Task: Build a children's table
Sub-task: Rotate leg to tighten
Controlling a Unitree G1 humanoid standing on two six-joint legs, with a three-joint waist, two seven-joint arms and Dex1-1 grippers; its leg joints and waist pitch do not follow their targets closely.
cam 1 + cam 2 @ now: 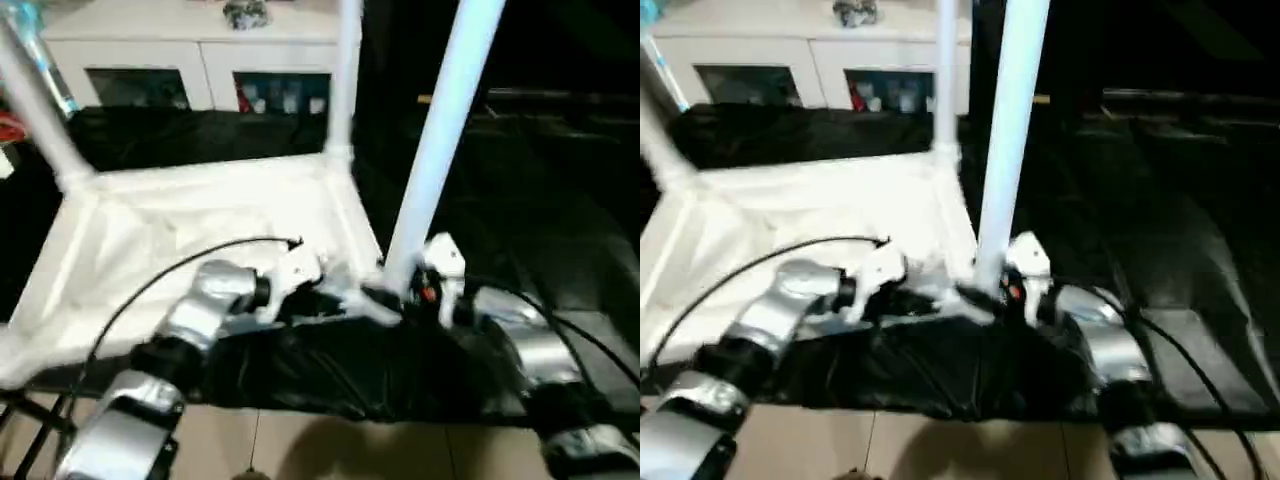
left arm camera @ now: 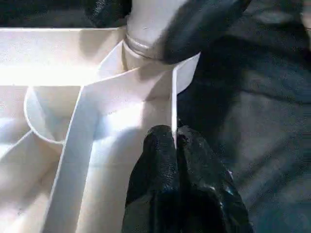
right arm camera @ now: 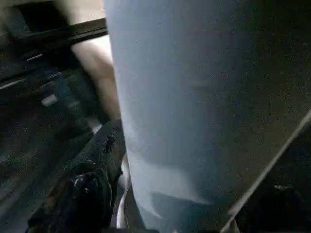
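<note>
The tabletop lies underside-up on the black-covered worktop. My left gripper, jaws clenched, pinches its near-corner rim; my right gripper flanks the upright leg, grip uncertain.

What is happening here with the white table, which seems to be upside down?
A humanoid robot is assembling a children's table. The tabletop lies underside up on a black cloth. Three legs stand in corner sockets. The left hand pinches the tabletop's edge wall near the closest leg, while the right hand is at that leg's base.
</note>
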